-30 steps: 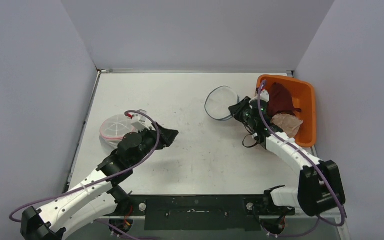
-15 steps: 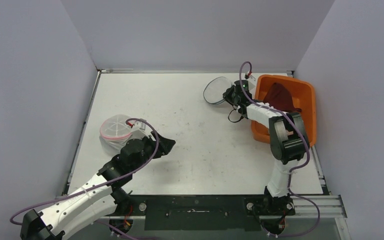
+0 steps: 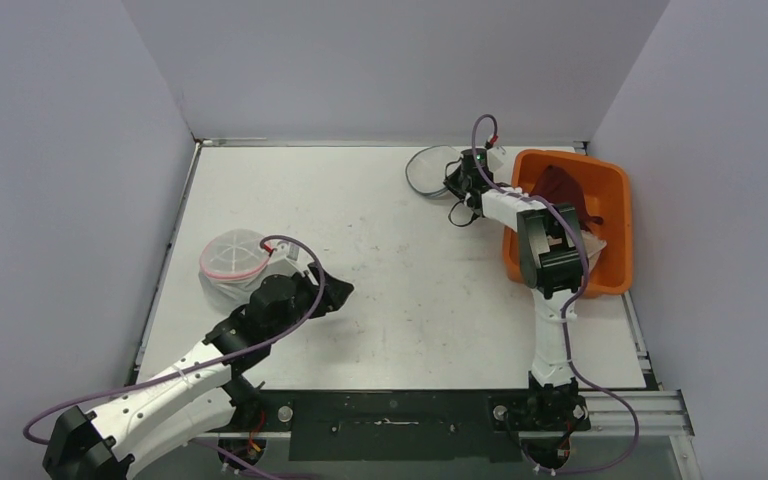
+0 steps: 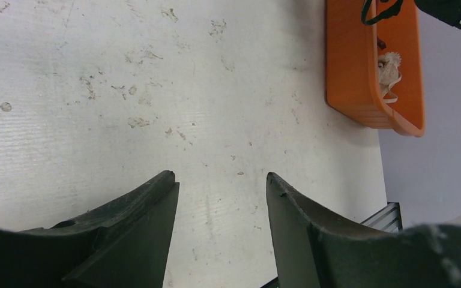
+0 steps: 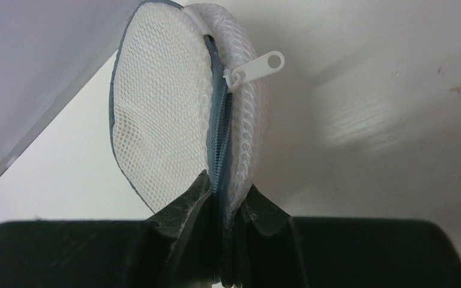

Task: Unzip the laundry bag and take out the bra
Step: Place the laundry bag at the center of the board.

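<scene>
My right end effector (image 5: 227,203) is clamped on the near edge of the laundry bag (image 5: 156,114). The bag stands ahead of it, zipper (image 5: 219,138) running straight away to the pull tab (image 5: 258,66) at the far end.

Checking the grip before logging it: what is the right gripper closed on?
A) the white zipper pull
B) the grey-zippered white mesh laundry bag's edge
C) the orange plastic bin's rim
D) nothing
B: the right wrist view shows the right gripper clamped on the grey-zippered white mesh laundry bag at its seam, with the white zipper pull untouched.
</scene>
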### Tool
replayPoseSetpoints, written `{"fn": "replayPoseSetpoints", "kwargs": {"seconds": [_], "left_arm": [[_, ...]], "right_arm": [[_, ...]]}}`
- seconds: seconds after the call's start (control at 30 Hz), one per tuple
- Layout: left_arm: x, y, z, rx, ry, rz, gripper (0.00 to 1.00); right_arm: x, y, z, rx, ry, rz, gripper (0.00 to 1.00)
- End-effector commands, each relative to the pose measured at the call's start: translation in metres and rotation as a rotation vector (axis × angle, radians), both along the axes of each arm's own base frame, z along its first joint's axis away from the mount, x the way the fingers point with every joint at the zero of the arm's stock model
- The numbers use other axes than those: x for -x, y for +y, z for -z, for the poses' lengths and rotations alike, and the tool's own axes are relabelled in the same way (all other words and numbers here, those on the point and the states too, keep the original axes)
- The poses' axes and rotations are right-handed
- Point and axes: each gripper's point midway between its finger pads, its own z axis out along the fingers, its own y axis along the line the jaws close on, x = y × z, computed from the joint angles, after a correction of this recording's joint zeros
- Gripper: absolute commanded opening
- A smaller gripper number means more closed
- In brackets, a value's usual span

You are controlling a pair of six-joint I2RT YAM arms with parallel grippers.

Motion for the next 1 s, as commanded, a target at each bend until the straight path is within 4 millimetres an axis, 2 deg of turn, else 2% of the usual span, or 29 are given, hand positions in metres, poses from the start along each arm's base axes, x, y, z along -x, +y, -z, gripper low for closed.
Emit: {"fn": "replayPoseSetpoints", "kwargs": {"seconds": [0.0,0.17,0.23,0.5,0.6,0.97], "left_arm": [[-0.01,-0.006,-0.013,0.026,-0.057,0.009,0.54],[-0.01,-0.007,-0.009,0.03,-0.049,0.015,0.54],[-0.01,-0.008,-0.009,0.031,-0.048,0.016,0.54],[-0.008,-0.002,0.0,0.015,-0.032,0.005,0.54],[-0.008,-0.002,0.0,0.026,-0.03,-0.001,0.55],[-0.005,0.001,0.0,0.055,-0.026,-0.014,0.56]], "right_arm": [[-0.011,-0.022,0.002,0.09,0.022,0.023,0.05],[0.0,-0.031,0.02,0.14,0.079,0.013,0.06],[0.002,-0.033,0.022,0.138,0.084,0.012,0.1],[0.011,-0.041,0.029,0.171,0.102,0.013,0.45],[0.013,-0.042,0.025,0.176,0.098,0.008,0.55],[0.018,-0.046,0.0,0.208,0.062,0.007,0.72]]}}
